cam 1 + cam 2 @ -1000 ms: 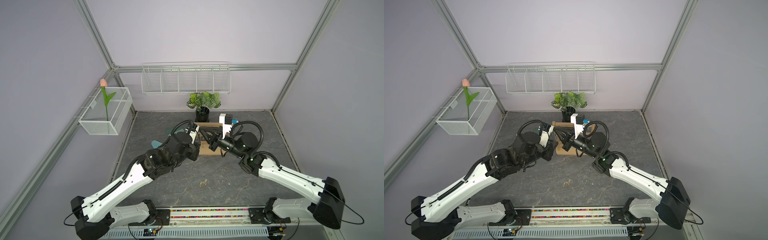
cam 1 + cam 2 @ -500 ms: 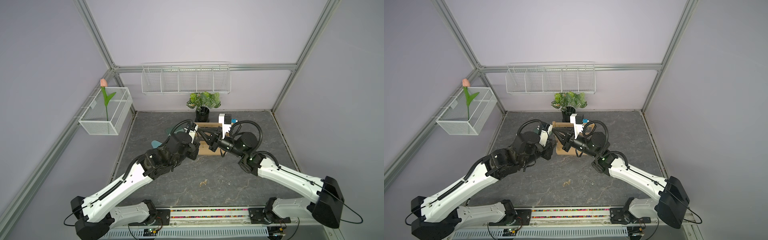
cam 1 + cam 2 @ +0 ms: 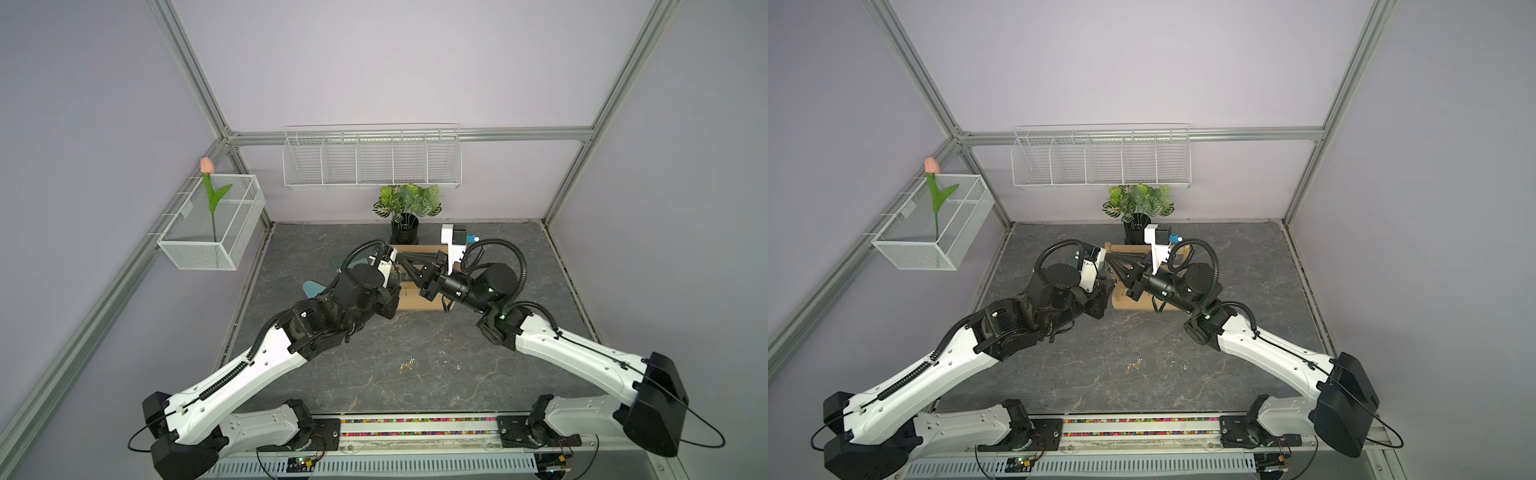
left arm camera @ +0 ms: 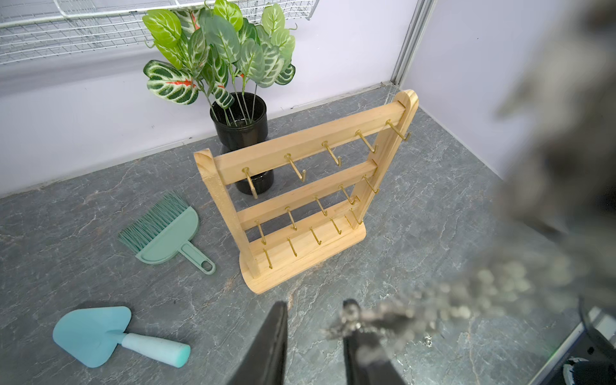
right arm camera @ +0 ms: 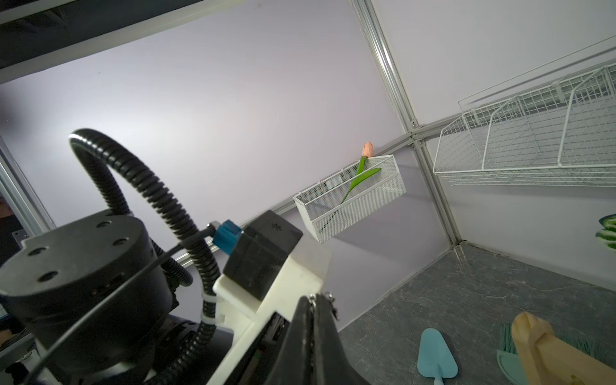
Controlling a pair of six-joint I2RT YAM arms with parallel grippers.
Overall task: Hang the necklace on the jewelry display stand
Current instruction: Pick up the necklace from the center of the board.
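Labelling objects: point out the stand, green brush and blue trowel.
jewelry display stand [image 4: 306,195], left wrist view, middle crossbar.
green brush [image 4: 166,236], left wrist view, flat body.
blue trowel [image 4: 90,333], left wrist view, blade.

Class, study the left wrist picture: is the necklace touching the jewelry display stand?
Apart. In the left wrist view the blurred necklace hangs close to the camera, and bare grey tabletop shows between it and the jewelry display stand.

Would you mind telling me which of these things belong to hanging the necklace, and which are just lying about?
Belongs to the job: necklace, pinched in the shut right gripper; jewelry display stand; left gripper, jaws apart, near it.
Just lying about: green brush; blue trowel; potted plant; tulip in its mesh basket.
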